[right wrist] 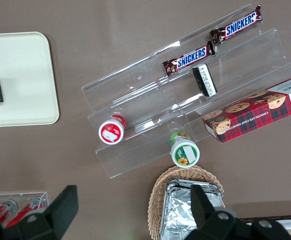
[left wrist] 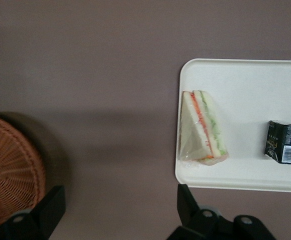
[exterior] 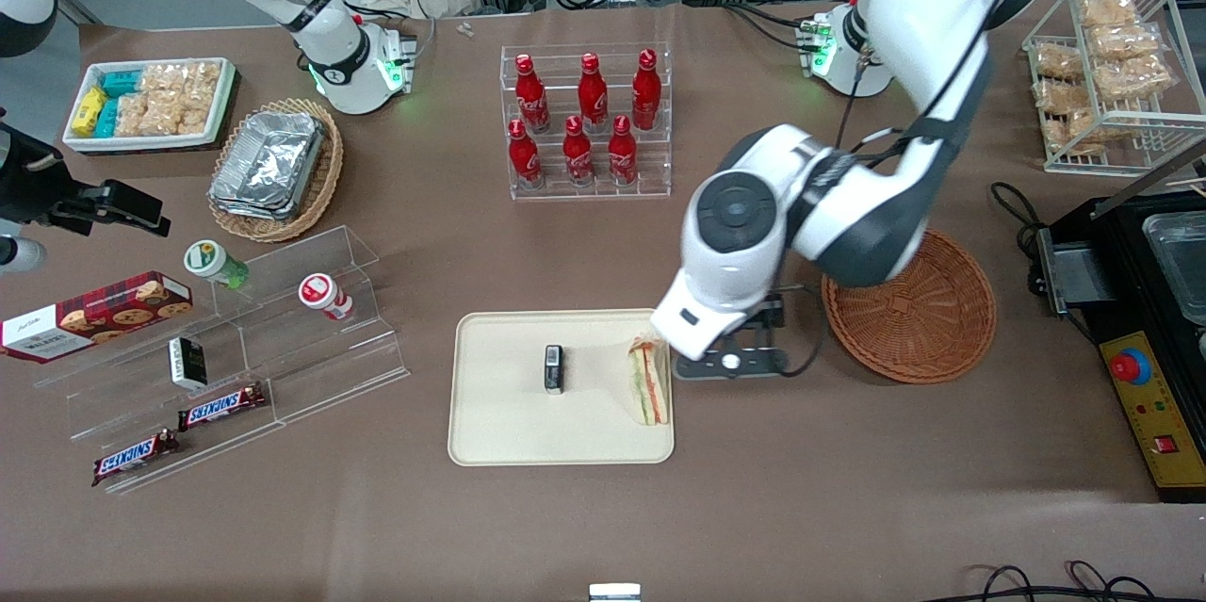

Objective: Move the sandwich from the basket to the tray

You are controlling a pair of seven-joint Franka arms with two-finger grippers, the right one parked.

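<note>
Clear wrap is catching the light on the sandwich (exterior: 649,383), and it is lying on the tray (exterior: 499,432), right along the edge nearest the basket (exterior: 909,305). It is resting on its side with the orange-red and green filling layers showing, a small black packet (exterior: 554,368) sitting near it toward the tray's middle. The basket, reddish-brown wicker, is showing nothing inside in the part I can see; the arm is covering some of it.

The tool (left wrist: 120,212) is hanging above the table between basket and tray, just off the tray's edge. Its fingers (left wrist: 188,200) are spread wide and holding nothing; the sandwich is lying free of them.

Judging by how things lie, the placing looks done, with only a pull-away left for the arm.

How will this one handle? I'm reading it as light and soft: pale bread that gives under pressure, a film that may slip on hard pads. If it ever needs regripping, the two broad flat bread faces look like the place to pinch, near the thick end of the wedge, gently, so the filling isn't squeezed out. The pointed tip looks too thin to trust.
</note>
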